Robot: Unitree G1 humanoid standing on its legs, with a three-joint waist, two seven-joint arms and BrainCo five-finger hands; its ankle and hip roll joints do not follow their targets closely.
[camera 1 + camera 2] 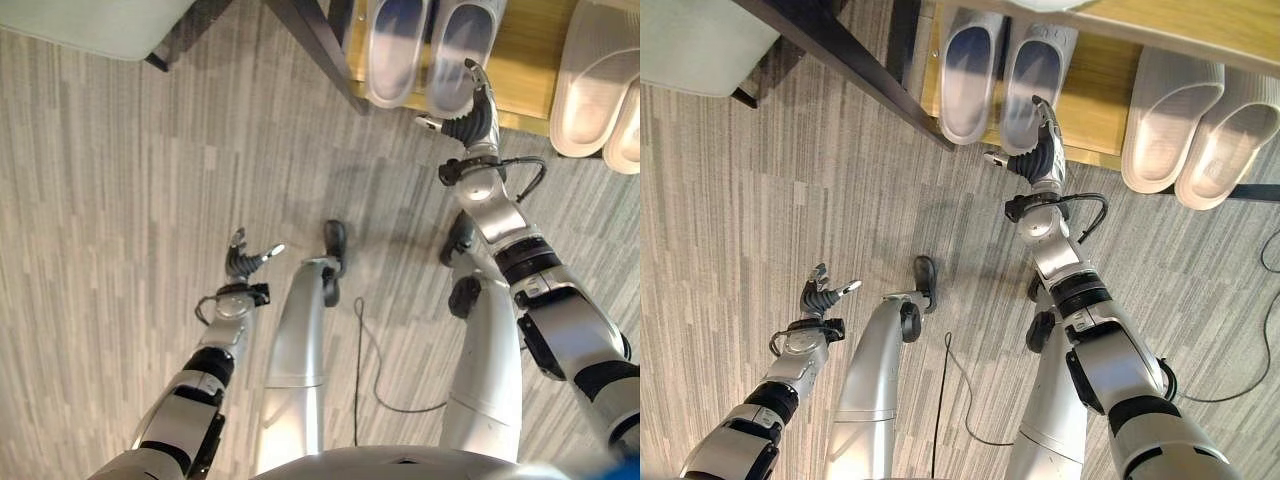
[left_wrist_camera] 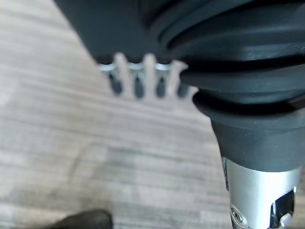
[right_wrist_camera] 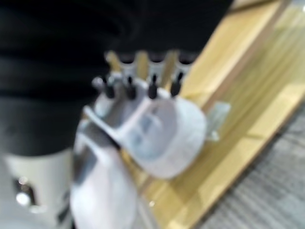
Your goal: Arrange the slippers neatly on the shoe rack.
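my right robot hand (image 1: 1038, 150) reaches forward to the shoe rack (image 1: 1102, 95), fingers straight and together, their dark tips reaching past the heel end of the grey slipper (image 1: 1032, 88), over its middle; the thumb sticks out to the side, curled round nothing. in the right wrist view the fingertips (image 3: 129, 88) sit over the slipper rather than pinching it, so i read this as a push, not a grasp.

that slipper lies under my fingers, its long axis running away from me into the rack, in line with my forearm. its partner slipper (image 1: 970, 80) lies just beside it, on the side toward my left arm, parallel, the two nearly touching. off to the outer side of my right robot hand, well apart, a paler pair of slippers (image 1: 1195, 125) rests on the same wooden shelf, those two roughly parallel.

my left robot hand (image 1: 243, 258) hangs low over the floor (image 1: 110, 200), far from the rack, fingers loosely spread and holding nothing. the right arm is plainly the nearer one.

i judge the grey pair close to squared; what matters next is nudging along the slipper's length without twisting it against its partner.
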